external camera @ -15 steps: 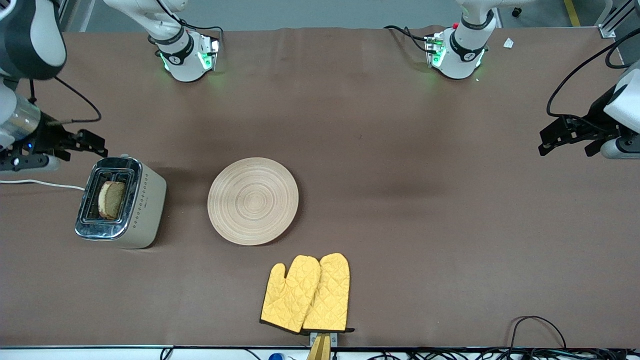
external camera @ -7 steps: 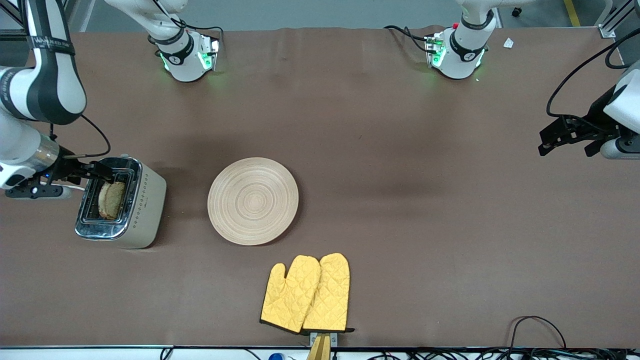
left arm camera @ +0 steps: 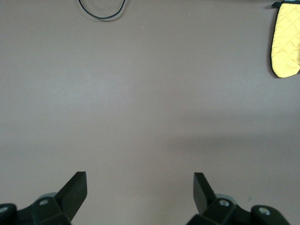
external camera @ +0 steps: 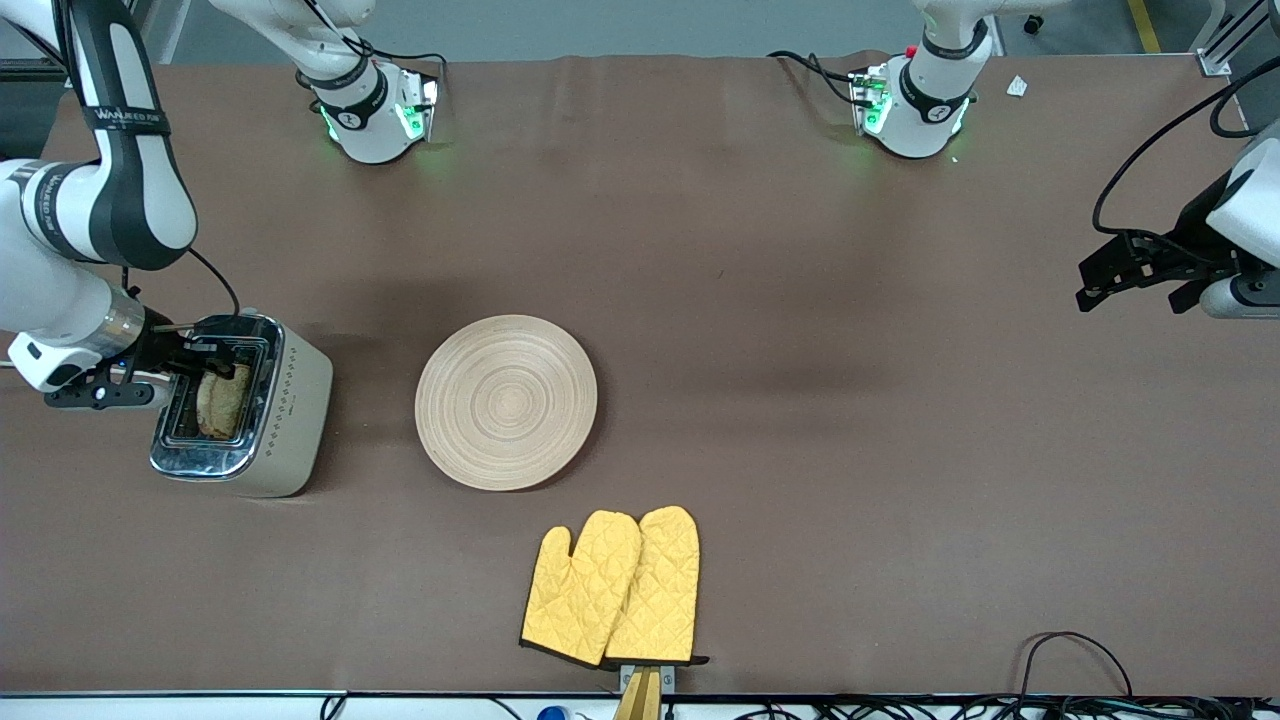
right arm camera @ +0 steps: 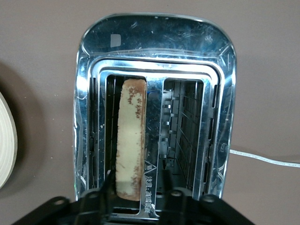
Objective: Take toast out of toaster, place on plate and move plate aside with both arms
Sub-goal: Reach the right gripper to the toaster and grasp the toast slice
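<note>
Toast (right arm camera: 130, 140) in toaster (external camera: 245, 405) may slip: right gripper (external camera: 215, 362) jaws narrowing around its edge, left gripper (left arm camera: 140, 197) waiting with jaws wide.

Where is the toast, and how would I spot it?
Find the boxy toaster with the shiny chrome top at the right arm's end of the brown table. The light brown slice of toast stands in its slot nearer the round wooden plate; the other slot is empty.
</note>
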You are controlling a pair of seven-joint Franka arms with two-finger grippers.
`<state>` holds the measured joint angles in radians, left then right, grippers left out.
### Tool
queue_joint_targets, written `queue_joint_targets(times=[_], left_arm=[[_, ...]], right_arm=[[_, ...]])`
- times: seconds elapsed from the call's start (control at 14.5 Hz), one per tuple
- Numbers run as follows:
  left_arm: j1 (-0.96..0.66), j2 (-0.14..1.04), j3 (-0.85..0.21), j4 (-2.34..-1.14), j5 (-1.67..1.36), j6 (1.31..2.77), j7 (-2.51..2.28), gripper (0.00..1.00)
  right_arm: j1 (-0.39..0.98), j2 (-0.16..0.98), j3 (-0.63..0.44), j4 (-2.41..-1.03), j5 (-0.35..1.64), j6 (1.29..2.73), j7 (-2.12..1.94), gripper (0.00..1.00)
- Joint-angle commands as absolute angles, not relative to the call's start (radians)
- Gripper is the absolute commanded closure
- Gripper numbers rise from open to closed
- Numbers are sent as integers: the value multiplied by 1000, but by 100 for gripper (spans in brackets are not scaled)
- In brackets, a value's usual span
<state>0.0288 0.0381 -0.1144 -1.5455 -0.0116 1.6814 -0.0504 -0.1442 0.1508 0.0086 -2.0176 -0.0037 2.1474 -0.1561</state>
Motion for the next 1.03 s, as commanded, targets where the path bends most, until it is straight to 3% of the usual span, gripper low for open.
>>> queue_joint_targets(times=[0.0,0.21,0.69,0.96], left_arm=[[29,49,-121,-1519,9,1660,-67,0],[29,49,-121,-1519,9,1660,-66,0],[29,49,-121,-1519,9,1660,-66,0],[31,49,-121,-1520,9,1660,-64,0]], right_arm=[[-150,147,15,-2019,-20,2149,-158,100],[-153,143,17,-1990,-18,2137,-163,100],[-115,127,31,-1700,12,1694,-161,100],[-14,86,29,-1675,58,1640,-79,100]])
